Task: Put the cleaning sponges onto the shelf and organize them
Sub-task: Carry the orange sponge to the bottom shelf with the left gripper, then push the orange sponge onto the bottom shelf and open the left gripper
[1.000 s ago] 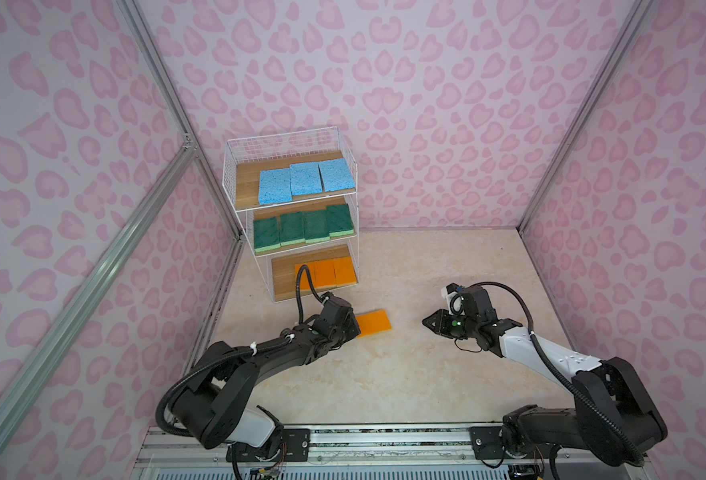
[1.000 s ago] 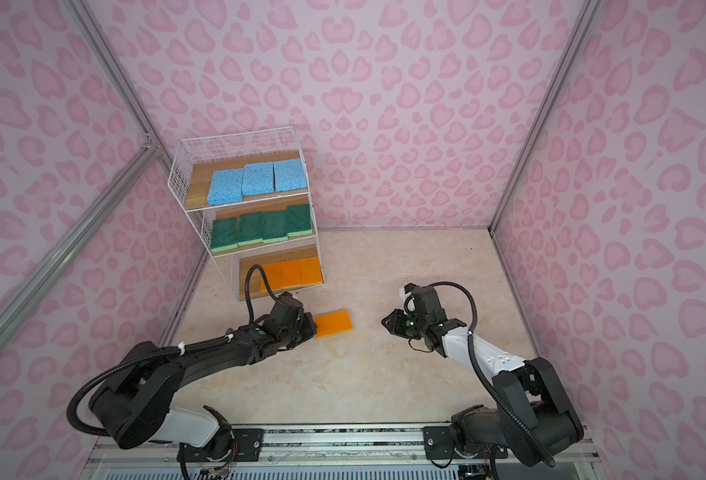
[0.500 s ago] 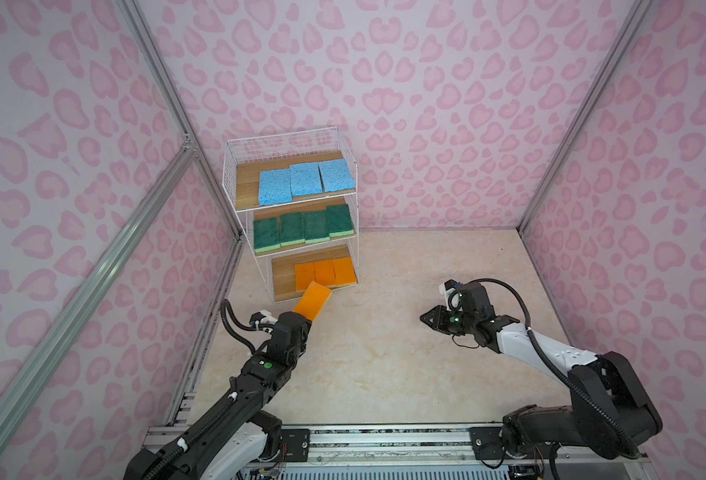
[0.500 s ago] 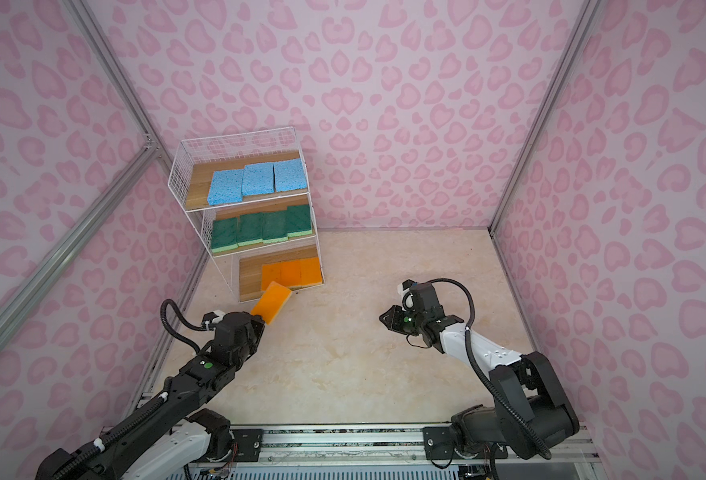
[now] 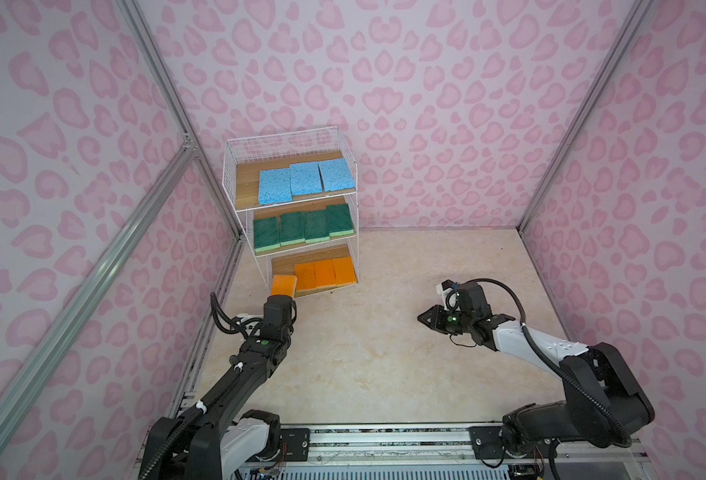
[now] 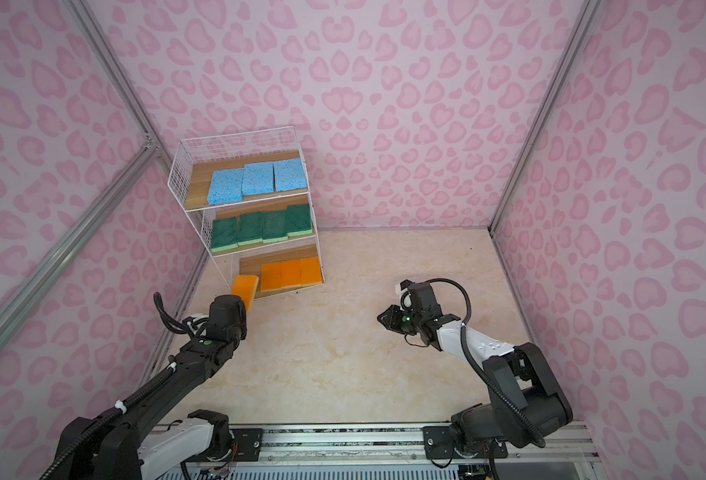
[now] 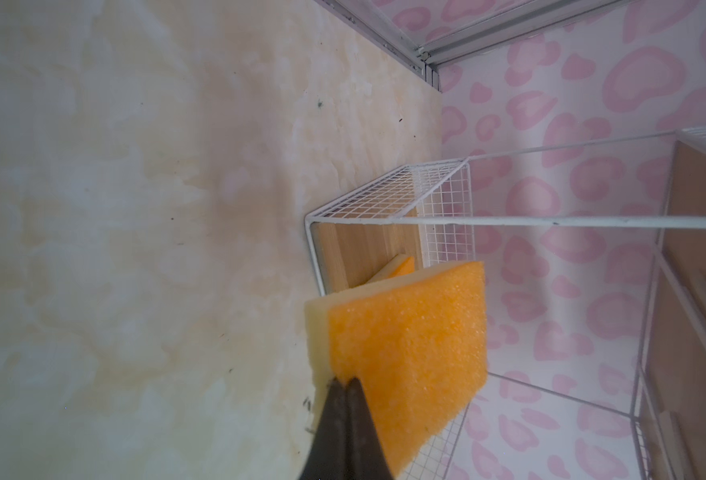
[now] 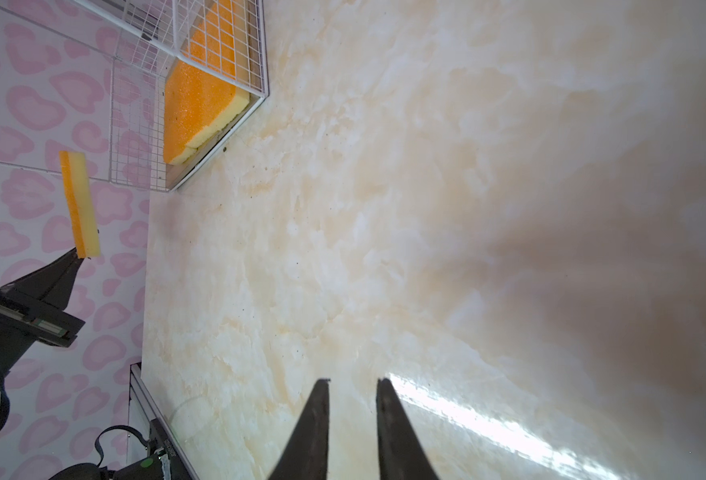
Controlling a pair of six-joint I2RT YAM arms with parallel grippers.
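Beside shelf (image 5: 246,185), left claw (image 7: 345,380) tight on 1 part-hidden orange sponge (image 7: 409,353); right claw (image 8: 352,382) ajar, probably empty.

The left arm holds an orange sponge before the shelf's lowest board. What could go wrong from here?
1. The left gripper pinches only an edge of the orange sponge with yellow base; it may swivel or slip out.
2. The sponge could catch on the frame of the white wire-grid shelf and shove it.
3. The bare slot on the lowest wooden board looks tight; the three orange sponges lying there may be pushed aside.
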